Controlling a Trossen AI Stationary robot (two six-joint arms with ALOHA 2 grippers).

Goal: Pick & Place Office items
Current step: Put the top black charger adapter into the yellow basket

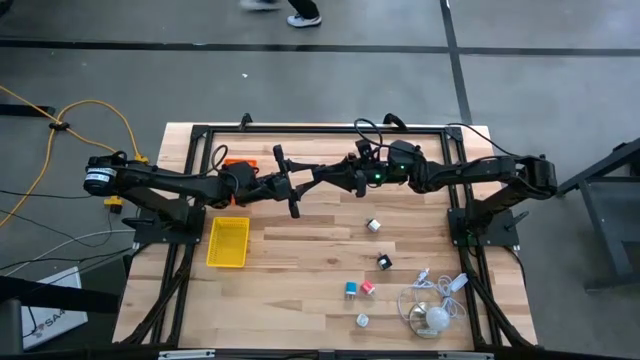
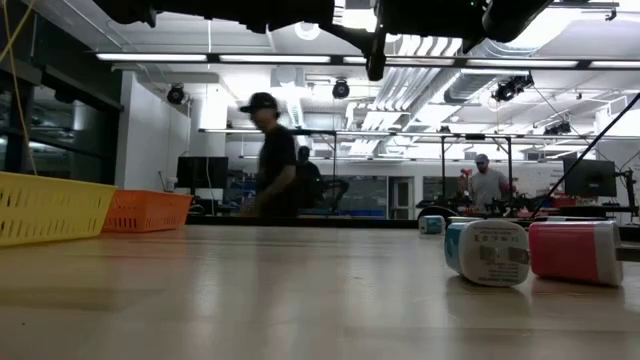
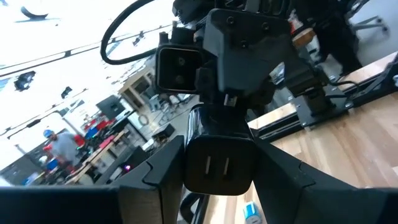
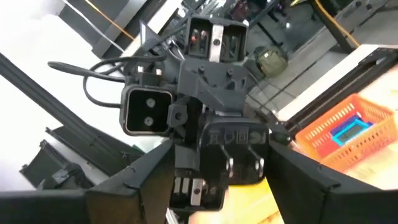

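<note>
Above the counter (image 1: 300, 250), the left hand (image 1: 293, 190) grasps a black plug (image 3: 219, 165); the right hand (image 1: 340, 180) faces it, released. Other office items (image 1: 372, 270) lie scattered near the right front.

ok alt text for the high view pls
Seen from above, the left gripper and right gripper meet tip to tip over the back of a wooden table. A yellow tray and an orange tray sit left; small office items and a white cable bundle lie front right.
</note>
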